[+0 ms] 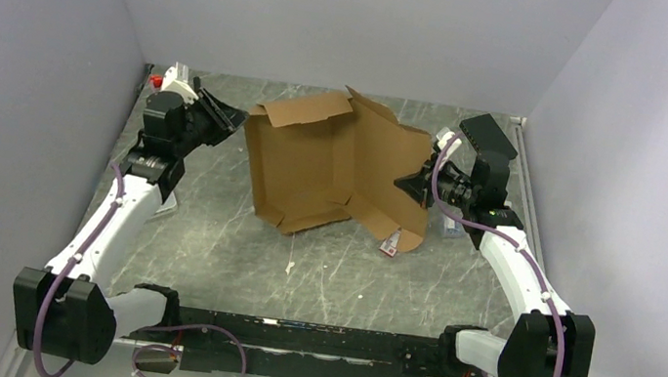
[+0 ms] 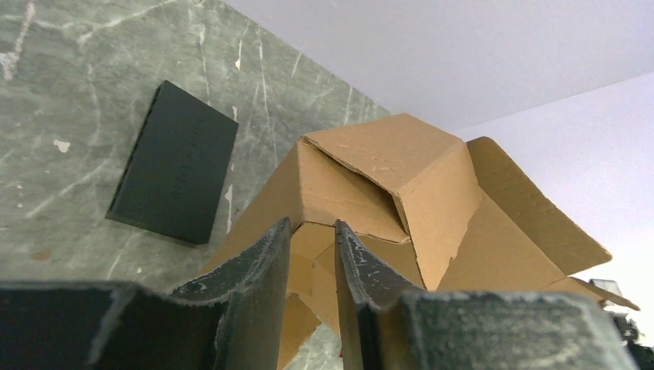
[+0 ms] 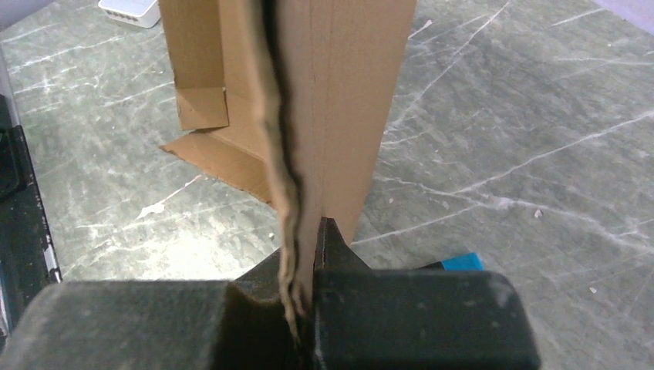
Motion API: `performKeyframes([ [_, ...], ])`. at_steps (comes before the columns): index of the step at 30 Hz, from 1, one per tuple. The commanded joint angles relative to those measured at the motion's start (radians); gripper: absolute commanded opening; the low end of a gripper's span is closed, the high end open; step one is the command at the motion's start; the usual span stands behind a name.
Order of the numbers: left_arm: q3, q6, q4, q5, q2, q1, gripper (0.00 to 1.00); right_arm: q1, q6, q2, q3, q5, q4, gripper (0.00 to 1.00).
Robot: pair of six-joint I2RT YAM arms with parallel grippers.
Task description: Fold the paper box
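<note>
Layout from above: the paper box (image 1: 314, 161) sits at the far middle of the table (image 1: 232, 253). Its tray half is on the left with low walls partly raised, and its lid flap (image 1: 392, 167) is lifted on the right.
Arms from above: my left gripper (image 1: 227, 117) is just beside the tray's far left corner. My right gripper (image 1: 407, 181) is on the lid flap's right edge.
Step, as I judge it: bring the lid flap over the tray. I should swing it along its crease rather than pull outward, or the light tray may slide. My left side can brace the tray wall.
Left wrist, grip: my jaws stand partly open with a narrow gap and nothing between them. A folded corner of the paper box is just beyond the tips.
Left wrist, surfaces: the board is plain, matte brown with sharp creases, and one corner panel is tucked in as a slanted pocket. A flat black box (image 2: 173, 173) lies on the veined grey-green stone beside it.
Right wrist, grip: my jaws are clamped tight on the board's edge, which stands upright between them.
Right wrist, material: the raw edge is fluted, wavy and a little crushed. The board is thin and bends easily, so I should move slowly to avoid stray kinks.
</note>
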State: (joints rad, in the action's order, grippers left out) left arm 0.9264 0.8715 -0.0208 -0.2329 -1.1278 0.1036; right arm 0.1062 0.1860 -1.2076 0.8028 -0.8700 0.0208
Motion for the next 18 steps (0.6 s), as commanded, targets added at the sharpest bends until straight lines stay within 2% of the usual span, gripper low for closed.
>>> performKeyframes([
  [1,0.062,-0.067,-0.022,0.031,-0.017,0.012,0.32,0.012,-0.013,0.011,0.002,-0.076,-0.002,0.0],
  [9,0.135,-0.142,-0.09,0.083,-0.044,0.047,0.27,0.011,-0.023,0.028,-0.006,-0.094,-0.016,0.0],
  [14,0.127,-0.182,-0.104,0.118,-0.018,0.047,0.26,0.01,-0.029,0.021,-0.002,-0.077,-0.015,0.0],
  [16,0.114,-0.172,-0.088,0.104,-0.011,0.047,0.29,0.01,-0.031,0.018,-0.002,-0.077,-0.016,0.0],
  [18,0.11,-0.144,-0.075,0.083,-0.017,0.047,0.36,0.01,-0.031,0.019,-0.004,-0.077,-0.016,0.0],
])
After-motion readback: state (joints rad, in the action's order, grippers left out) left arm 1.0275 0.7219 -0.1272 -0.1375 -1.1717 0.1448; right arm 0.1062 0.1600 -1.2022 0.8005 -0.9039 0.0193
